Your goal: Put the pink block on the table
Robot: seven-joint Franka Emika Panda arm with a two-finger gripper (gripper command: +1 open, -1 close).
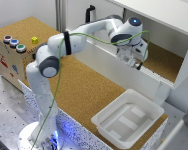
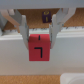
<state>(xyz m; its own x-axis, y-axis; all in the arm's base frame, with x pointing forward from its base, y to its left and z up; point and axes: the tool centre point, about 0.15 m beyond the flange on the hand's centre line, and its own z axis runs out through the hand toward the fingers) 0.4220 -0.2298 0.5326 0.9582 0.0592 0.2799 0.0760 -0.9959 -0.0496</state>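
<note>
The tool (image 2: 39, 44) grips the tiny pinkish-red cube (image 2: 40, 47) between its fingers, above the white cabinet's front wall (image 2: 30, 62). Only the wrist view shows the cube; the exterior view shows the long cork-topped desk (image 1: 76, 92).

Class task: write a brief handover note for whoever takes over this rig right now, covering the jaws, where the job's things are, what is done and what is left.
Gripper: jaws shut on the pink block, seen in the wrist view.
Position: in the exterior view the arm reaches over the white cabinet, at that view's right; the block is held off the table.
Also there: a dark block lies further back on the cabinet's cork floor.
Done: block grasped.
Left: carry it across to the table, set it down, open the jaws.
</note>
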